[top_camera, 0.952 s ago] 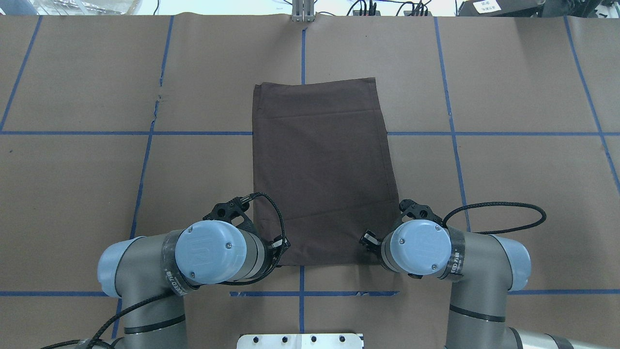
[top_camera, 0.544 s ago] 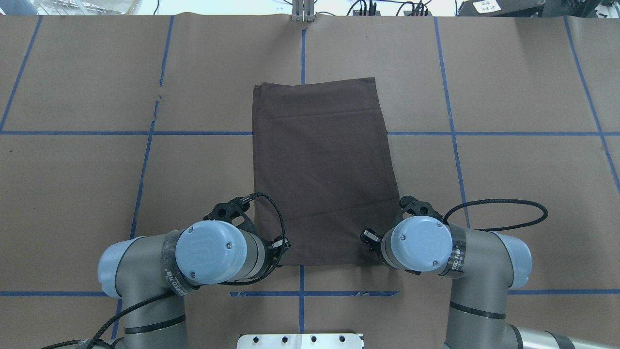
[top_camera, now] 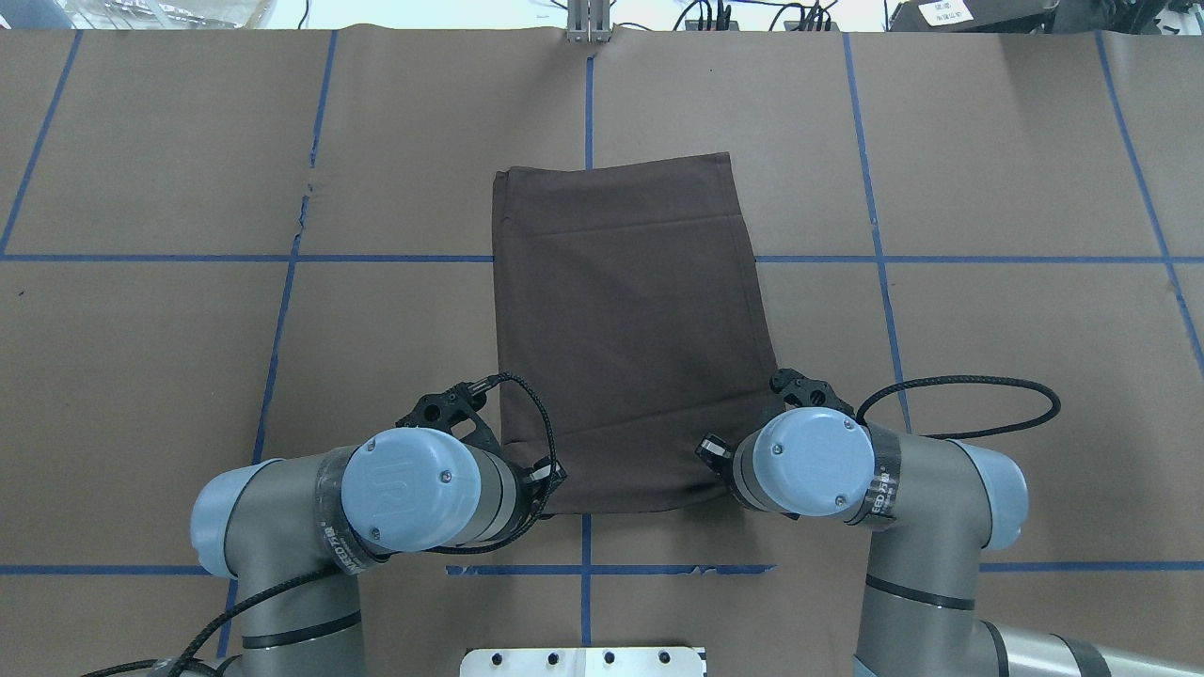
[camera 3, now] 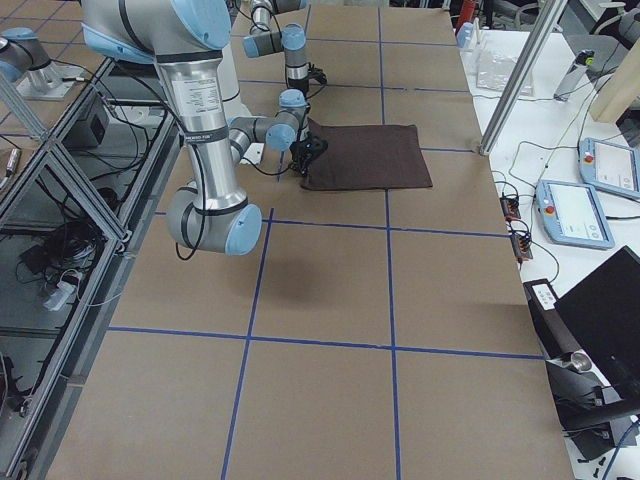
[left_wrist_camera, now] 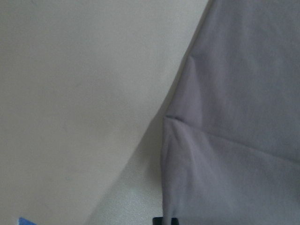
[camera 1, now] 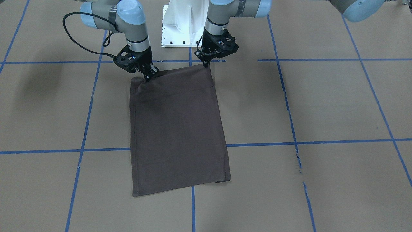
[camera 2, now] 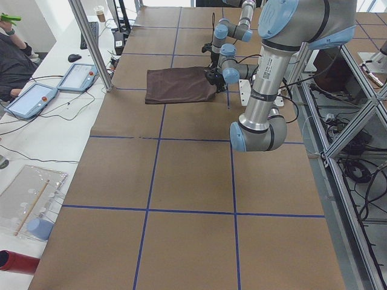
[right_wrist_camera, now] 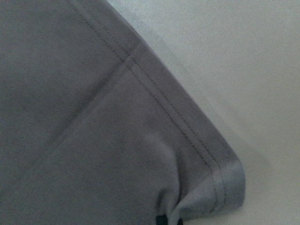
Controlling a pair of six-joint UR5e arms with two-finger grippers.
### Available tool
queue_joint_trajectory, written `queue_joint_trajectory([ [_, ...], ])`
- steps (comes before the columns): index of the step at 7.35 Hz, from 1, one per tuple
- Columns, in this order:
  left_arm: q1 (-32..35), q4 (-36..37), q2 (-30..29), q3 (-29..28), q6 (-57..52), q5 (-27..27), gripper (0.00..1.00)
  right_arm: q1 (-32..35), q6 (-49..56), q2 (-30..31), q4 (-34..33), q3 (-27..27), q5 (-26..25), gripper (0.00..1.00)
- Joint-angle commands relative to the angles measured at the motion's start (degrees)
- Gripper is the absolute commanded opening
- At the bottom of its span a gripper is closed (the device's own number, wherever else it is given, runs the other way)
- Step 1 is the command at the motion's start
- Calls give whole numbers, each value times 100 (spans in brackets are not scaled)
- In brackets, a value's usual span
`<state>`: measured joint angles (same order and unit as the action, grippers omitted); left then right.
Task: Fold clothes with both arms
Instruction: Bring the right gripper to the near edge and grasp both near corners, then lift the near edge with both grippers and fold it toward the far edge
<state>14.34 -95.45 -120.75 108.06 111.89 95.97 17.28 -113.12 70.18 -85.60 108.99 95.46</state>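
The dark brown T-shirt [camera 1: 177,129] lies folded into a long rectangle mid-table, also in the overhead view [top_camera: 630,329]. Collar, logo and tags are hidden. My left gripper [camera 1: 206,63] is shut on its near corner on my left side. My right gripper [camera 1: 148,76] is shut on the other near corner and holds it slightly raised, with the cloth puckered there. In the overhead view both wrists [top_camera: 409,489] [top_camera: 814,461] hide the fingers. The wrist views show cloth [left_wrist_camera: 234,117] [right_wrist_camera: 93,140] close up, bunched at the bottom edge.
The white pedestal base [camera 1: 183,22] stands just behind the grippers. Brown paper with blue tape lines [top_camera: 282,310] covers the table. A black cable loop [top_camera: 988,404] hangs off my right wrist. A metal post [camera 2: 91,42] and tablets [camera 2: 30,99] stand beyond the far edge.
My right wrist has moved slightly forward and inward, and the shirt's near right corner has pulled in and lifted with it. The left arm has barely moved.
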Motion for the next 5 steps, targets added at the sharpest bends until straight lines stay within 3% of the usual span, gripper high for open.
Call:
queue_joint_trajectory([
  [1,16,9,7,144,0,-8,0,82,0,-57,8,96,-10,0],
  [5,-272,762,130,1170,78,-8,0,-57,44,91,8,832,260,0],
])
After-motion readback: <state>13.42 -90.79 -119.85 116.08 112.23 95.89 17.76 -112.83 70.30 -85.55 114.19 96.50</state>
